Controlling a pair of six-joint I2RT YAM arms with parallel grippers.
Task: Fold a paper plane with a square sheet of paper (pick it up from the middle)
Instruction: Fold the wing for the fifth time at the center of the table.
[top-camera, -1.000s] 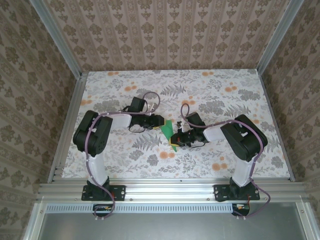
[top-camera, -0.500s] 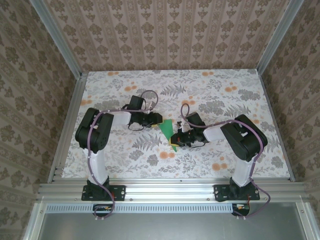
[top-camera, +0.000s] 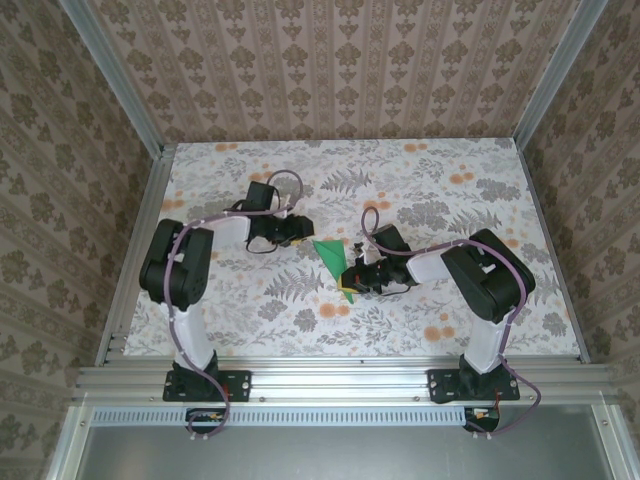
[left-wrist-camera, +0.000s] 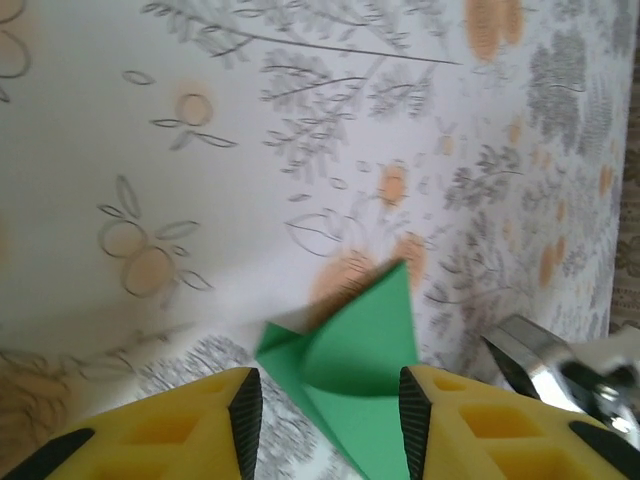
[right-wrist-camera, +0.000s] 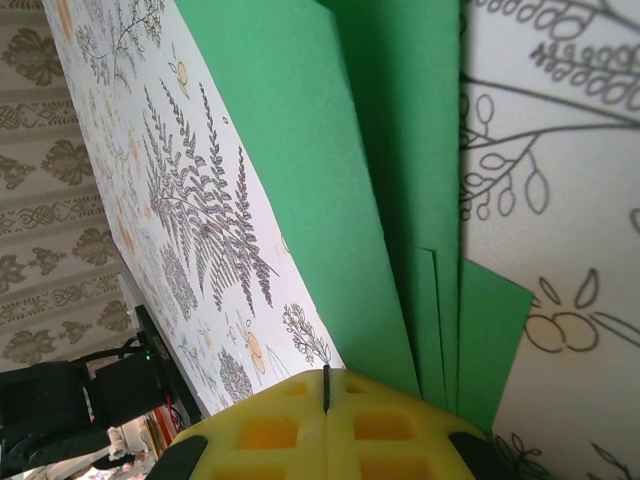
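A partly folded green paper (top-camera: 328, 256) lies near the middle of the tabletop (top-camera: 450, 200), and its end toward the near edge is pressed down under the closed right claw (top-camera: 349, 281). The left claw (left-wrist-camera: 322, 400) is held open, with the paper's pointed end framed between its spread fingers. For a sharp crease, the layers should be kept aligned and pinned while pressed flat.

Left gripper (left-wrist-camera: 325, 390) jaws parted; right gripper (right-wrist-camera: 325, 385) jaws closed; both apparently low, angled toward each other.

place: we read a robot lab cell | evidence: aluminium frame (top-camera: 330, 378) behind the right gripper (top-camera: 347, 283), wallpapered panels (top-camera: 340, 70) beyond it, floral tabletop (top-camera: 420, 170) beneath
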